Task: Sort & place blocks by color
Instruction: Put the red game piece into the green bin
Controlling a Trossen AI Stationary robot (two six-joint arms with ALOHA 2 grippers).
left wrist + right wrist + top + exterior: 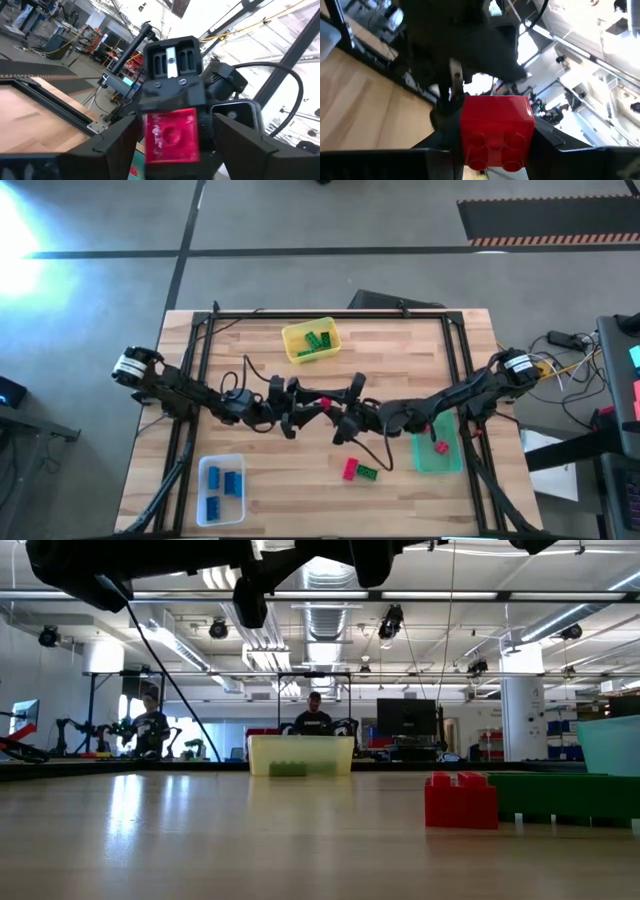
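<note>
Right pincer [495, 150] grips red block [496, 131] facing left pincer [170, 145]

Glossy plastic brick [496, 131] — pale wood table [400, 350].

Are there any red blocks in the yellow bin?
No, in the high view the yellow bin holds only green blocks.
</note>
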